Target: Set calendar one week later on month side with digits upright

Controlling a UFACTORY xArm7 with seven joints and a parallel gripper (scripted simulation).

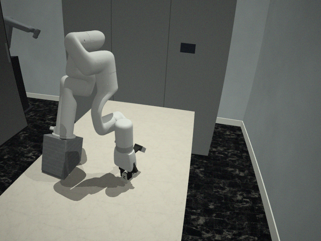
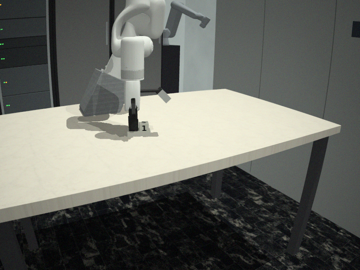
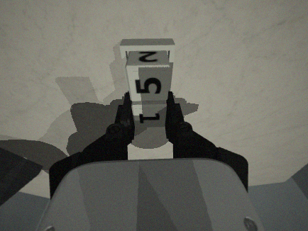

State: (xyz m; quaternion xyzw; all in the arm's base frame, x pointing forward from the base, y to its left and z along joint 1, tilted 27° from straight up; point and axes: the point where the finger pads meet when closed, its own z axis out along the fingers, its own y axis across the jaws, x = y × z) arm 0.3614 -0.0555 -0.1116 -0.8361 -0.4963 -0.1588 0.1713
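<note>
My gripper points down, its black fingers shut on the sides of the near cube. That cube shows a 1 on top in the wrist view and a 2 on its side in the top view. The other white cube stands right beside it, outside the fingers, with a 5 on top, a 2 on its end face and a 1 on the side facing the exterior camera. Both are in the white tray. I cannot make out a month's name. The tray's floor is hidden.
The pale table carries the arm's grey base block. A small grey box on a black bracket sticks out beside the wrist, above the table. The arm's shadow falls around the tray.
</note>
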